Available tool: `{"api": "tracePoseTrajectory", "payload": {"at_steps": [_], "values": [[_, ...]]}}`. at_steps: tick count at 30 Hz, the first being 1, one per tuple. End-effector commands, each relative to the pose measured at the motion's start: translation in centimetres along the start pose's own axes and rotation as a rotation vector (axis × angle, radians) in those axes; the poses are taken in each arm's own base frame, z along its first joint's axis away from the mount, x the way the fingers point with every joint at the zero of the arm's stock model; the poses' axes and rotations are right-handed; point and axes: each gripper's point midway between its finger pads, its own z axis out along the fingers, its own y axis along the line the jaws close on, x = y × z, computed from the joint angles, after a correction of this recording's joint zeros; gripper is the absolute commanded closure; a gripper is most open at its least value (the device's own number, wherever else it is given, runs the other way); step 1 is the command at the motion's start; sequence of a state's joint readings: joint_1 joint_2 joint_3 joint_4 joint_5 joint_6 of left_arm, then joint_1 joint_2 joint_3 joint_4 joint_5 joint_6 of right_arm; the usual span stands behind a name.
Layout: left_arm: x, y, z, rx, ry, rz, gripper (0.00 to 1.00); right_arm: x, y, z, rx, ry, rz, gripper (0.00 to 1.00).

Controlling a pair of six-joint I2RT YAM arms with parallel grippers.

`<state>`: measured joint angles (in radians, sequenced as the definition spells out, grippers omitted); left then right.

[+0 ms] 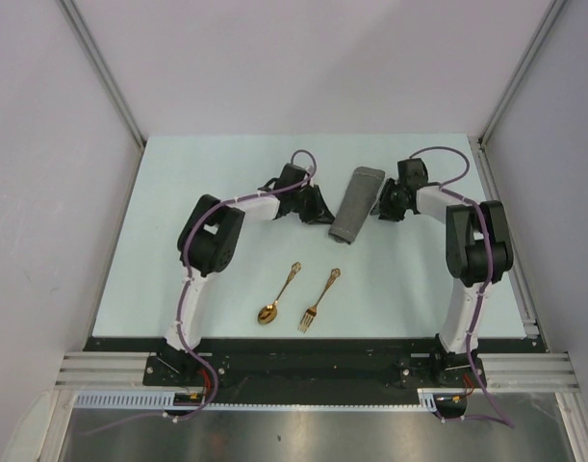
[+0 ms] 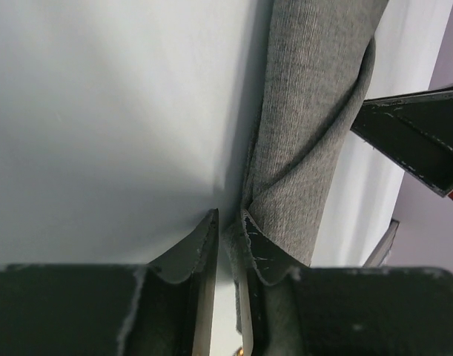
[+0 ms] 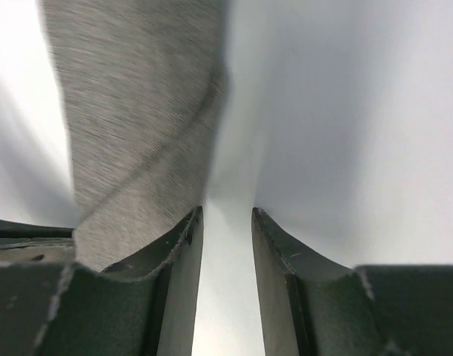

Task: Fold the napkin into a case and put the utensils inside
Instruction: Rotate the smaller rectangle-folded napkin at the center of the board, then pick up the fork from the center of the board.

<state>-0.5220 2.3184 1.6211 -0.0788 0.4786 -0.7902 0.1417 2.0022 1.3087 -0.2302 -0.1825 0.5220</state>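
Toward the table's (image 1: pixel 178 241) far middle, the case (image 1: pixel 356 204) lay between my left gripper (image 2: pixel 227 215) and right gripper (image 3: pixel 226 211), both slightly parted and empty, and I judged a finger catching its diagonal flap could unfold it before the spoon (image 1: pixel 278 294) and fork (image 1: pixel 319 300), close together, went in.

The case (image 2: pixel 315 111) runs from 6 toward 1 o'clock on the bench (image 2: pixel 100 111); the left hand (image 2: pixel 227 222), narrowly parted, sits at its near corner.
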Motion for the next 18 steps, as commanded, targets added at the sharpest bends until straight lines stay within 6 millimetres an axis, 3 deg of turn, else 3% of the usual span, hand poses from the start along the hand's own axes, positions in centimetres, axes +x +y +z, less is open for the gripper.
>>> {"api": "tracePoseTrajectory", "payload": {"at_steps": [1,3,5,6,7,8,9,11,12,14,15,17,18], "values": [[1.6,-1.3,-2.0,0.004,0.027,-0.002,0.78,1.3,-1.4,-3.9,0.069,0.020,-0.058,0.59],[1.5,-1.7,-3.2,0.007,0.020,0.018,0.71,2.2,-0.8,-4.8,0.058,0.031,-0.083,0.54],[0.2,-2.1,-5.6,-0.042,-0.040,0.077,0.62,3.7,0.2,-6.4,0.033,0.034,-0.129,0.47],[0.2,-1.6,-6.6,-0.073,-0.061,0.098,0.47,4.4,0.5,-7.2,0.032,0.040,-0.143,0.39],[-0.2,-1.7,-7.7,-0.094,-0.090,0.126,0.43,4.2,0.9,-8.4,0.034,0.007,-0.163,0.35],[-1.4,-2.8,-10.3,-0.124,-0.164,0.195,0.41,5.6,0.9,-8.8,0.039,0.024,-0.187,0.31],[-0.9,-2.5,-11.2,-0.147,-0.167,0.215,0.40,6.2,0.8,-9.3,0.049,0.033,-0.189,0.26],[-0.2,-4.2,-14.0,-0.145,-0.204,0.287,0.40,7.2,1.2,-10.7,0.020,0.040,-0.186,0.24],[1.3,-3.3,-14.4,-0.174,-0.186,0.295,0.40,7.7,1.2,-11.2,0.014,0.049,-0.173,0.23],[4.2,-3.6,-15.0,-0.169,-0.157,0.351,0.40,7.6,1.6,-12.8,-0.005,0.018,-0.172,0.22],[6.3,-3.0,-15.9,-0.176,-0.139,0.366,0.40,8.0,1.4,-13.3,0.000,0.021,-0.171,0.20],[10.5,-3.3,-15.8,-0.162,-0.064,0.437,0.39,8.4,1.7,-14.0,-0.018,0.031,-0.162,0.19],[12.5,-2.3,-16.0,-0.187,-0.031,0.452,0.38,8.5,1.8,-14.7,-0.029,0.048,-0.149,0.18]]}}
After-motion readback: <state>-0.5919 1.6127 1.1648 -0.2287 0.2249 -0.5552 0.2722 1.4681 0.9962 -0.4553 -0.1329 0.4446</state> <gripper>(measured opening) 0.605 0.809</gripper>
